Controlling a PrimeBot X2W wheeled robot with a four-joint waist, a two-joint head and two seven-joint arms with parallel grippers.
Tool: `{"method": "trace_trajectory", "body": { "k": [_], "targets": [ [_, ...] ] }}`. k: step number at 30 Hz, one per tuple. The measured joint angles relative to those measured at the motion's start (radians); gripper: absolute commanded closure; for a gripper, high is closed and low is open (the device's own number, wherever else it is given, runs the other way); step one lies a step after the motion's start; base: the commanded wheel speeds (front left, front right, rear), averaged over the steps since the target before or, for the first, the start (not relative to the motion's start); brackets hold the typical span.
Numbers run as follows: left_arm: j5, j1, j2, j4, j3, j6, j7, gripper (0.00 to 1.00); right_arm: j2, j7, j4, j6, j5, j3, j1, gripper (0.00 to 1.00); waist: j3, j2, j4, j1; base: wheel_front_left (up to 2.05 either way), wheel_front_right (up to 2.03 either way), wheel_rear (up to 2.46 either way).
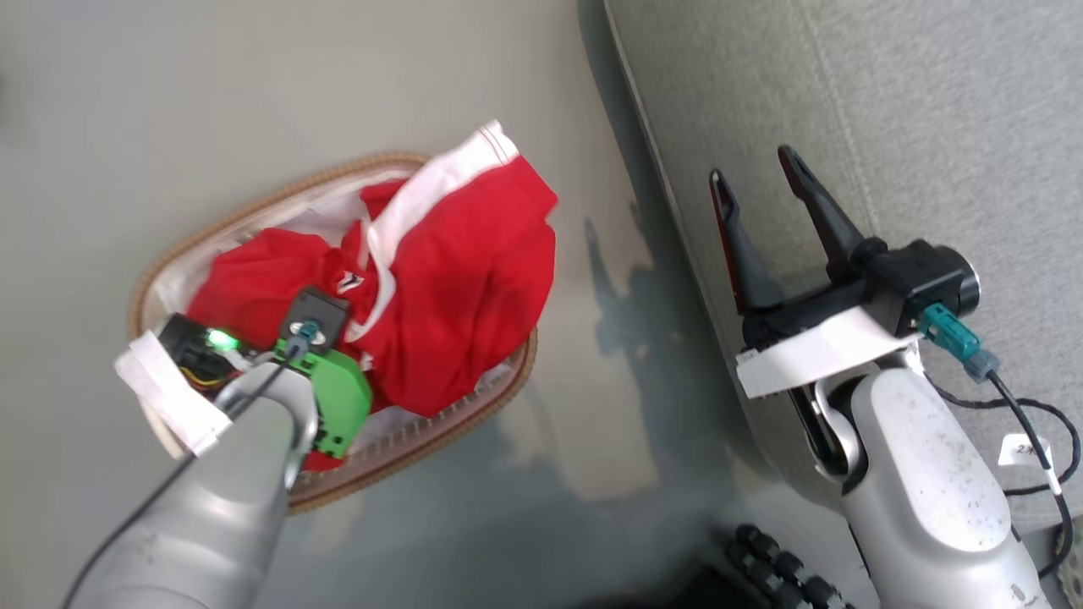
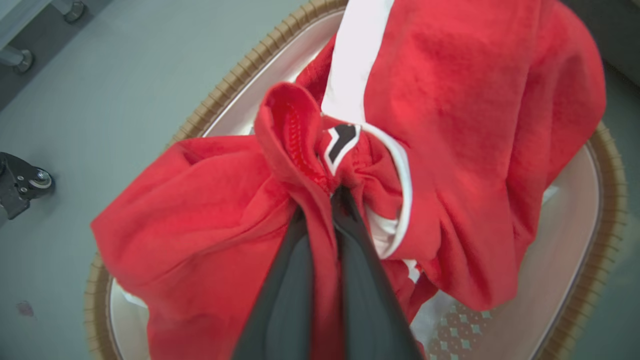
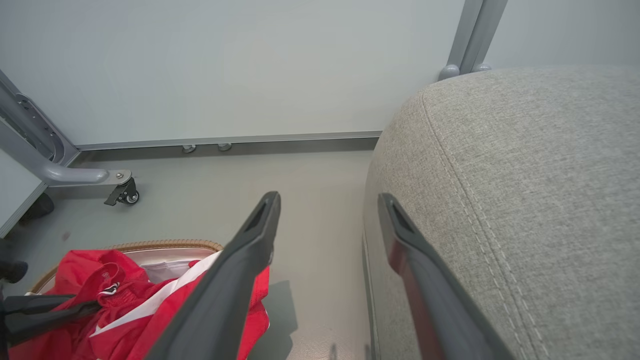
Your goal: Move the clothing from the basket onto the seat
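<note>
Grip looks sound: left tool (image 2: 325, 196) is pinched tight on a fold of the clothing (image 1: 457, 279), which is heaped in the basket (image 1: 279, 190). Best to lift straight up until the trailing cloth clears, then swing across. Right tool (image 1: 753, 165) hovers spread wide and empty beside the seat (image 1: 931, 101).

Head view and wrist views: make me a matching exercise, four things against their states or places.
1 left gripper
2 right gripper
3 clothing
4 basket

a open, by the edge of the seat
b standing on the floor
c shut on red fabric
d bunched up, red and white

Pairs: 1-c, 2-a, 3-d, 4-b
</note>
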Motion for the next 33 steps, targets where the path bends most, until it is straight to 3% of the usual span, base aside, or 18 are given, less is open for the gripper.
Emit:
{"method": "trace_trajectory", "body": {
  "k": [15,33],
  "targets": [
    [-0.061,0.246,-0.027,-0.272,0.079,0.061,-0.002,1.00,0.000,0.000,0.062,0.000,-0.039,-0.026,0.126,0.00,-0.279,0.0000,0.086,-0.0001,0.00,0.00,0.00],
    [-0.107,0.444,-0.085,-0.602,0.225,0.060,-0.002,1.00,0.000,0.000,0.117,0.000,-0.049,-0.016,0.267,0.00,-0.546,0.0000,0.172,-0.0001,0.00,0.00,0.00]
  ]
}}
